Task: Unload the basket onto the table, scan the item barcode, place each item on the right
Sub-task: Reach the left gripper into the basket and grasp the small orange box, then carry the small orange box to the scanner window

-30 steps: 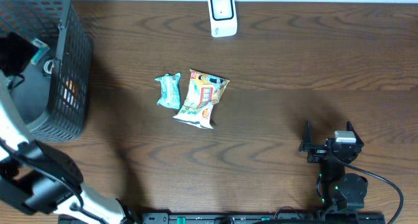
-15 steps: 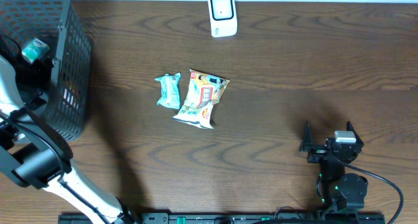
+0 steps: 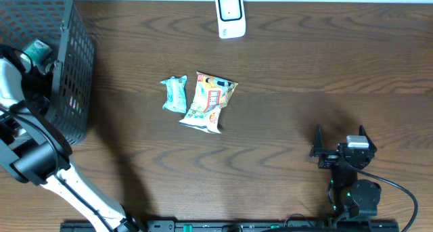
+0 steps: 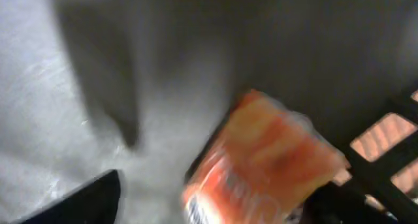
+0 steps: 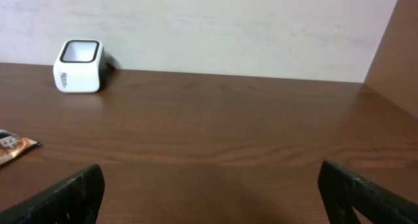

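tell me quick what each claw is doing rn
left claw: open, over the orange packet in the basket, not gripping it
right claw: open, empty

We see a dark wooden table [image 3: 304, 76] with plain grain and a soft satin sheen beneath the right gripper [image 5: 210, 175], whose fingers look like matt black plastic. Far ahead of it, to its left, the scanner [image 5: 80, 66] is smooth white plastic. Just below the left gripper [image 4: 219, 191], a blurred orange packet [image 4: 261, 165] looks like glossy film, inside a basket [image 3: 74, 56] of grey slotted plastic.

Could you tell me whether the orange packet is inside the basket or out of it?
Inside. The orange packet lies on the floor of the basket, with the slotted wall close beside it.
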Tool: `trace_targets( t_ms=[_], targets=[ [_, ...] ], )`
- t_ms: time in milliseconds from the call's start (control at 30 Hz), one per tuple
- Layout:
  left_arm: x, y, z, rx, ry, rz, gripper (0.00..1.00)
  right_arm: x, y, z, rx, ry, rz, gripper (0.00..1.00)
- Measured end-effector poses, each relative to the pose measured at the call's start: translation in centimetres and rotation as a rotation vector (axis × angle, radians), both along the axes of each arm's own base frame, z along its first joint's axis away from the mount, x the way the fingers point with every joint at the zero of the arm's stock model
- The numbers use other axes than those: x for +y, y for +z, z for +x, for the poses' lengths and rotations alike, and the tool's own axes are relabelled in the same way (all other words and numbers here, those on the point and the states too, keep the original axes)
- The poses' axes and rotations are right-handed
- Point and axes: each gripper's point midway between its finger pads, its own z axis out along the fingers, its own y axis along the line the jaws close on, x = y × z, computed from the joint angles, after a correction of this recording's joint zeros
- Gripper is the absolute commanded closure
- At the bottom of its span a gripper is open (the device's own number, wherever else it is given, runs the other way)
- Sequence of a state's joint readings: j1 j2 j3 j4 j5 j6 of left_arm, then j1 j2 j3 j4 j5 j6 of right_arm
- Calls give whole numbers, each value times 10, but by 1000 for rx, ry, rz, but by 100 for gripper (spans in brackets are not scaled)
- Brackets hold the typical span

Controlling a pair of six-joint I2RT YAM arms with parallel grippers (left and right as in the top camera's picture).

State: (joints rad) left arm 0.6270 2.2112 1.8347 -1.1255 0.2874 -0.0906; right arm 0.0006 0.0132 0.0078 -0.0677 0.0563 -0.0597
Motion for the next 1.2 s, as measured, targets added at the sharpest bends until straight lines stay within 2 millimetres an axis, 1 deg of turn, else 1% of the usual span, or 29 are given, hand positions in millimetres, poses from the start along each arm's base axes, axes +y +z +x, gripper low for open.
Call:
trace_targets(
  t_ms=[133, 167, 200, 233, 267, 567, 633, 700, 767, 800, 867, 933, 1000, 1067, 1133, 1200],
  targets=[
    [1, -14, 0, 16, -14, -5, 54, 0, 0, 0, 0, 0, 0, 1],
    [2, -16, 0, 18, -14, -7, 56, 0, 0, 0, 0, 0, 0, 1],
    [1, -17, 0, 19, -13, -8, 69, 0, 0, 0, 0, 0, 0, 1],
    [2, -17, 0, 19, -14, -8, 85, 0, 0, 0, 0, 0, 0, 1],
    [2, -17, 0, 19, -17, -6, 93, 0, 0, 0, 0, 0, 0, 1],
    [2, -14, 0, 26, 9, -8, 93, 0, 0, 0, 0, 0, 0, 1],
    [4, -9, 3, 17, 38, -1, 93, 0, 0, 0, 0, 0, 0, 1],
    [9, 4, 9, -15, 71, 23, 93, 0, 0, 0, 0, 0, 0, 1],
    [18, 29, 20, -91, 120, 73, 93, 0, 0, 0, 0, 0, 0, 1],
    [23, 47, 26, -141, 146, 106, 93, 0, 0, 0, 0, 0, 0, 1],
    [32, 95, 33, -253, 220, 184, 93, 0, 0, 0, 0, 0, 0, 1],
    [38, 153, 32, -372, 304, 265, 93, 0, 0, 0, 0, 0, 0, 1],
    [40, 219, 23, -508, 382, 350, 93, 0, 0, 0, 0, 0, 0, 1],
    [35, 271, 7, -611, 438, 414, 93, 0, 0, 0, 0, 0, 0, 1],
    [26, 316, -13, -705, 477, 464, 93, 0, 0, 0, 0, 0, 0, 1],
    [15, 347, -27, -785, 494, 487, 93, 0, 0, 0, 0, 0, 0, 1]
  ],
)
